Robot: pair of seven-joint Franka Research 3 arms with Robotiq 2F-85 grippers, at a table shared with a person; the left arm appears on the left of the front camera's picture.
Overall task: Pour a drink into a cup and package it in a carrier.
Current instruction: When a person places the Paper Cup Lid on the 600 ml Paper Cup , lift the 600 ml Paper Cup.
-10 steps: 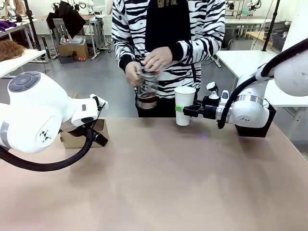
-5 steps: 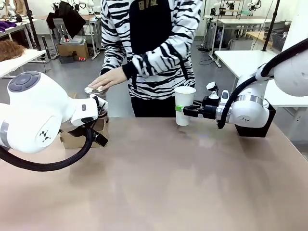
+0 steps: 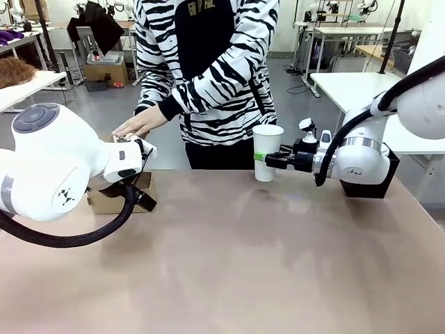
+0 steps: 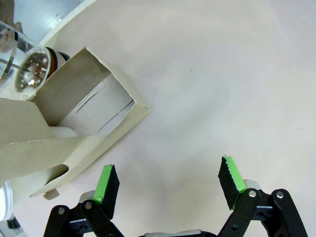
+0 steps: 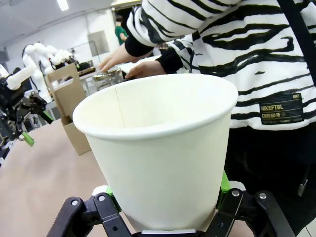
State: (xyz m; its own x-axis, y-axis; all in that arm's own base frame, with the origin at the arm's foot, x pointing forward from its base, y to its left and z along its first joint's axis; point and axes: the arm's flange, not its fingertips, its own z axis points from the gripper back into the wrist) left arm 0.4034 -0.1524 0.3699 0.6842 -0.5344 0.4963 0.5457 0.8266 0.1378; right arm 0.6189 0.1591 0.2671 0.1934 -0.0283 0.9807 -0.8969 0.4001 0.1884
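Left pincer [image 4: 169, 167]: jaws spread wide, nothing between them, pointing down at the bare counter [image 4: 237, 74].

Outward from its fingertips, up and to the left in the left wrist view, is the carrier [image 4: 84, 118]. It is brown cardboard with its pockets open upward, and its near corner is just beside one green pad, apart from it.

Past the carrier's far side, at the counter's edge, stands the jug [image 4: 22, 69], clear glass with a metal rim. A dark patch low in it is likely the drink [image 4: 55, 53]. The carrier therefore lies between the left pincer and the jug.

In the front view the person's hand [image 3: 139, 125] rests over the jug's top, just behind the left arm's wrist. In the right wrist view the jug looks upright, long axis vertical, though it is small there.

Right pincer [image 3: 263, 158]: clamped about halfway up the wall of the white paper cup [image 3: 267, 142]. The cup is upright, mouth open, and looks empty inside. It sits at the counter's far edge, well apart from the jug toward the robot's right. Whether its base touches the counter cannot be told.

Judgement:
- The left arm is much the nearer to the jug.
- A side-on grasp looks right for an upright jug.
- The reach has to pass over or around the carrier.
- The person's hand has to clear first.
- The pour is not yet begun.
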